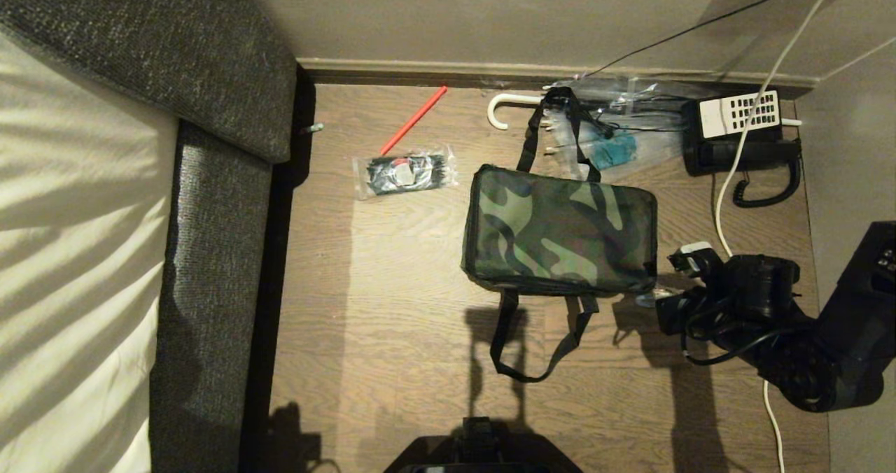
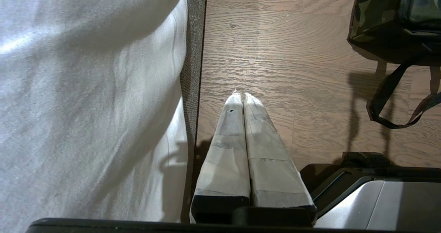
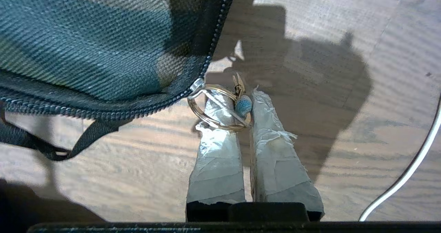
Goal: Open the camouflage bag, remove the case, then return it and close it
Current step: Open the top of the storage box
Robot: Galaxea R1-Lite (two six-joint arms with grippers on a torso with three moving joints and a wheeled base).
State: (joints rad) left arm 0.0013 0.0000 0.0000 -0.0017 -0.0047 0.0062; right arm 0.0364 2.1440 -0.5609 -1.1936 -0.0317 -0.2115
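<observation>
Right gripper (image 3: pixel 246 102) pinched shut on zipper ring (image 3: pixel 215 107), right-centre of head frame, at corner of camouflage bag (image 1: pixel 560 228). Soft fabric, likely light; ring best hold.

the head view is taken from high above, looking almost straight down on the wooden floor (image 1: pixel 392 305), with the wall at the far edge and the sofa (image 1: pixel 210 179) along the left side. the left wrist view is taken from low near the robot's base, looking forward along the floor beside the sofa (image 2: pixel 193 53); the near left corner of the camouflage bag (image 2: pixel 396 16) is caught at its edge, and that same corner is seen from above in the head view (image 1: pixel 560 228). the right wrist view is set very close to the bag's near right corner (image 3: pixel 86 43), so only part of the bag is shown.
</observation>
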